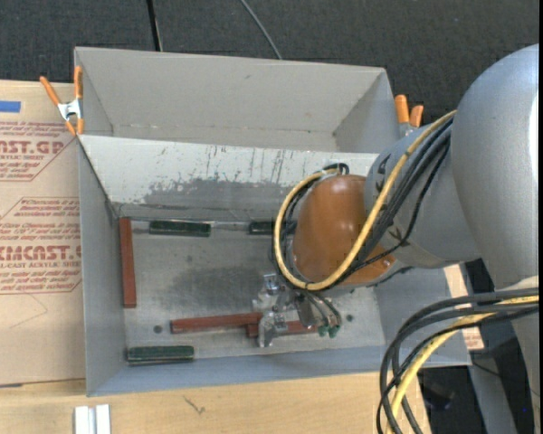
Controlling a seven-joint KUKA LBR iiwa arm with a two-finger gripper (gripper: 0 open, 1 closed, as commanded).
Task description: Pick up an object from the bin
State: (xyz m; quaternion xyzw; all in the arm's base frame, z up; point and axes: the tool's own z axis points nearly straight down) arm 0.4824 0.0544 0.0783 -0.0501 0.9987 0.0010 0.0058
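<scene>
My gripper [271,315] is low in the bin near the front wall, right of centre, below the orange wrist cover. It sits over the right end of a long red-brown stick [213,325] that lies flat, parallel to the front wall. The stick's right end runs under the gripper and is partly hidden there. A short dark green stick [159,354] lies in the front left corner, apart from the gripper.
A second red-brown stick [127,262] lies along the left wall. A dark green stick [179,229] rests against the back wall, and another dark piece [261,228] beside it is partly hidden by the arm. Bare floor lies mid-bin.
</scene>
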